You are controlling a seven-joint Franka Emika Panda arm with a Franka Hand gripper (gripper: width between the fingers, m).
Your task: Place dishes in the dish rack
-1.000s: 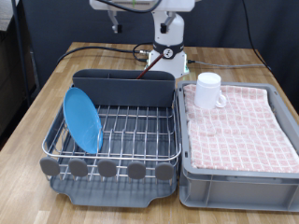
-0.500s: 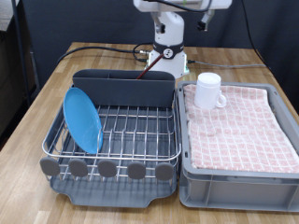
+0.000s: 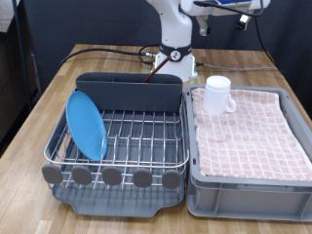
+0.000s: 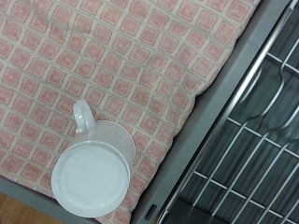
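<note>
Blue plate (image 3: 86,124) stands on edge, propped by the rack (image 3: 146,136) wires; mug (image 4: 92,172) sits below the jaws; they're open.

A wooden table (image 3: 255,71) fills the scene, its warm brown grain running across. Behind the table hangs a black curtain (image 3: 97,21). At the table's left edge, a dark area shows.
</note>
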